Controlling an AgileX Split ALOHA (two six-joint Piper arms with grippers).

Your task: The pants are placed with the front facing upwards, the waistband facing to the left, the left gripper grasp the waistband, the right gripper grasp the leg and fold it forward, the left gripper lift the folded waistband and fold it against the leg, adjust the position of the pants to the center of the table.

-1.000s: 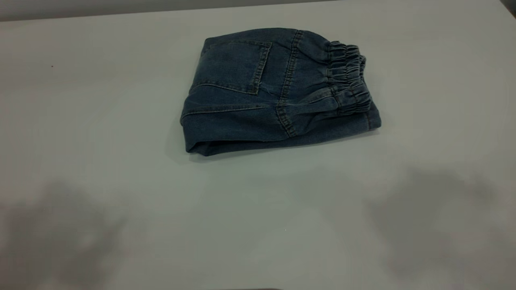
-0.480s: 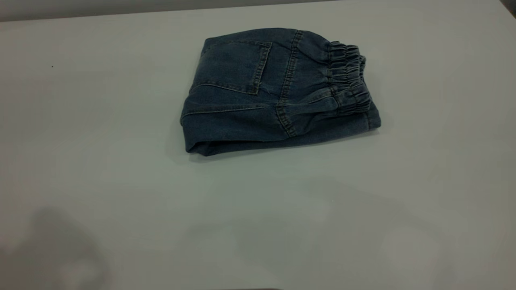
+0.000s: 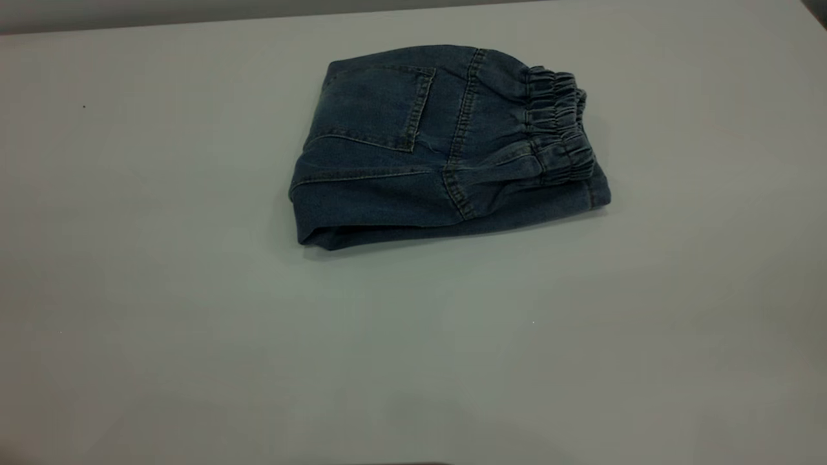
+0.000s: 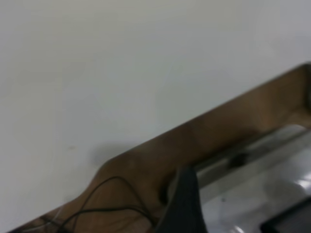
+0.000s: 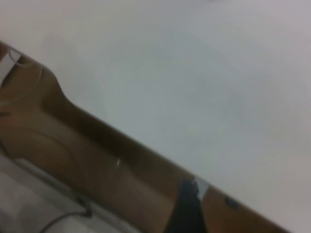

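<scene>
1. Tools: neither arm appears in the exterior view. The left tool [image 4: 187, 204] shows in its own wrist view only as one dark finger over the counter's edge and the brown floor beyond; the right tool [image 5: 189, 208] shows likewise, as a single dark tip past the edge. Whether either is spread or pressed together cannot be told. Neither holds anything that can be seen.

2. Counter [image 3: 194, 323]: plain white, with the garment the only item on it.

3. Pants [image 3: 446, 145]: blue denim, lying as a compact folded bundle toward the far side, near the middle from left to right. A back patch pocket [image 3: 375, 106] faces up. The waistband [image 3: 559, 123], ruched and elasticated, lies at the bundle's right end; the fold's rounded edge faces the near-left corner.

4. Handling, by judgement: soft and limp, yet denim layers give the stack some body and modest weight. The cloth is not fragile and not slippery, and it would likely drag on the counter rather than slide freely.

5. Where to take hold, by judgement: the thick gathered waistband offers the firmest pinch; the doubled near edge is a second option. Pinching only the top layer risks undoing the fold.

6. Progress, by judgement: folding looks complete; only centring may remain.
</scene>
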